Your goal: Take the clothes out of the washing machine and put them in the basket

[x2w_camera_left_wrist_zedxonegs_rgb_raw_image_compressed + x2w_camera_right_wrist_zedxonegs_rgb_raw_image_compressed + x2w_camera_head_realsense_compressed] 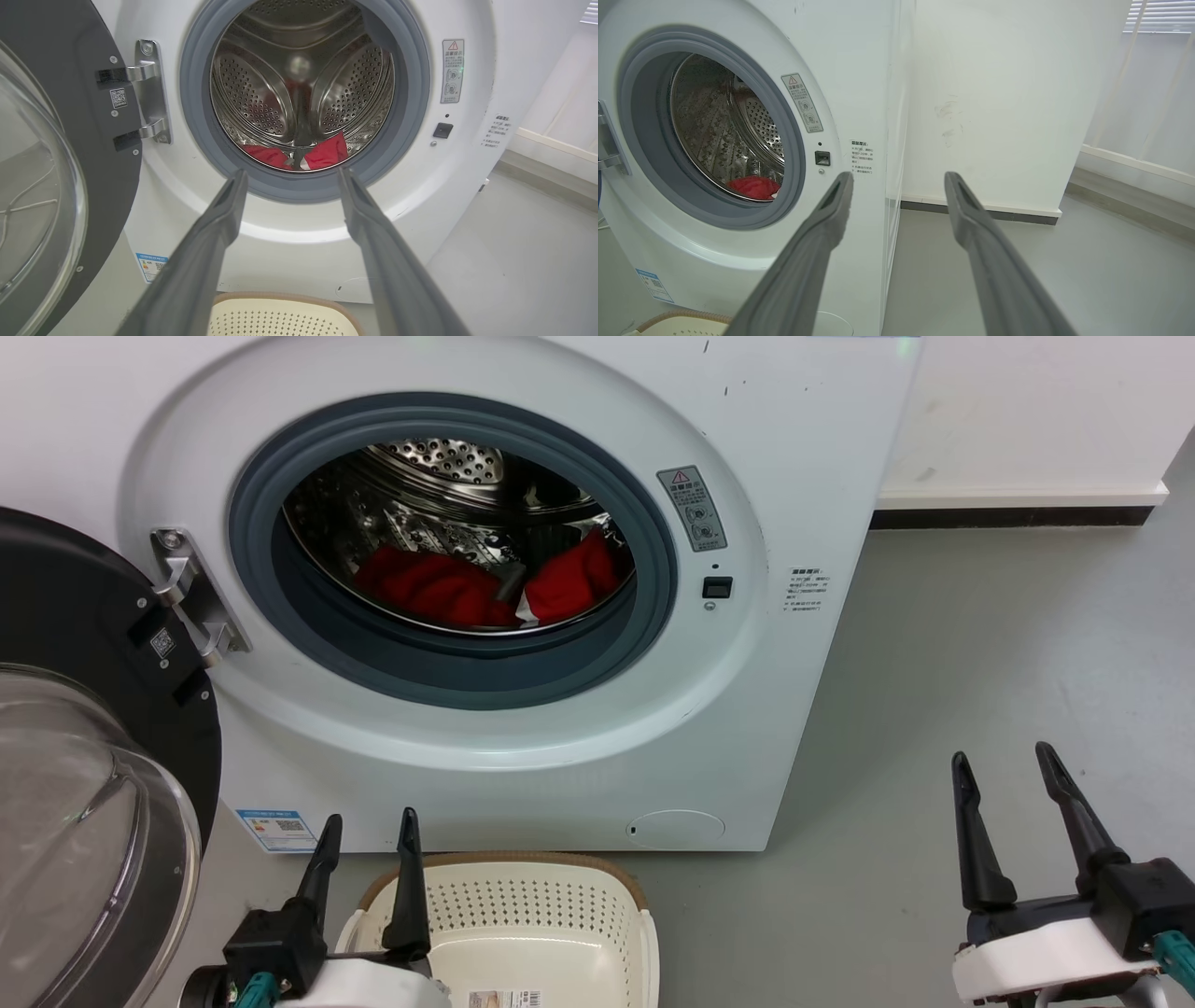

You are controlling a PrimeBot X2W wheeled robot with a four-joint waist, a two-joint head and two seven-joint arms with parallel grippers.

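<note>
A smooth grey floor [980, 644] meets a plain white wall [999, 93] with dark skirting [980, 212]; a blinded window [1160, 16] sits beyond.

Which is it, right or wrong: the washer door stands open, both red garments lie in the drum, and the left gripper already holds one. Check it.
Wrong in one respect. The left gripper holds nothing: the left wrist view shows it spread open and empty outside the washing machine. The door stands open and both red clothes lie in the drum.
</note>
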